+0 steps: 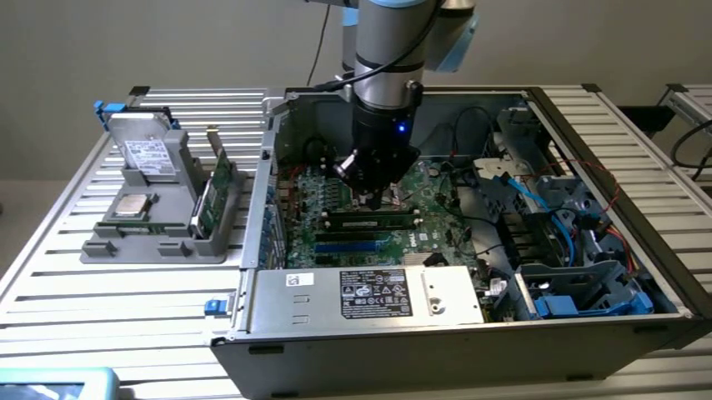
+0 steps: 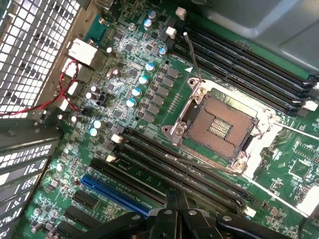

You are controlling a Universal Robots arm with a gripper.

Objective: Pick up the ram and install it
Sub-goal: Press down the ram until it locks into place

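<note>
In the exterior view the ram [image 1: 371, 223], a slim dark-green stick with a small white label, lies along a black slot of the motherboard [image 1: 333, 200] inside the open computer case. My gripper [image 1: 376, 198] hangs straight down just behind and above the ram's middle. I cannot tell whether it touches the ram. In the wrist view my gripper [image 2: 175, 196] has its two dark fingers pressed together with nothing between them. They hover over the long black slots [image 2: 169, 172] beside the bare CPU socket [image 2: 219, 127].
The case walls [image 1: 262, 208] ring the motherboard. A power supply [image 1: 368, 293] sits in front and drive bays with blue cables [image 1: 568, 242] lie on the exterior view's right. A grey holder [image 1: 156, 221] outside the case carries green boards [image 1: 220, 179] and a drive.
</note>
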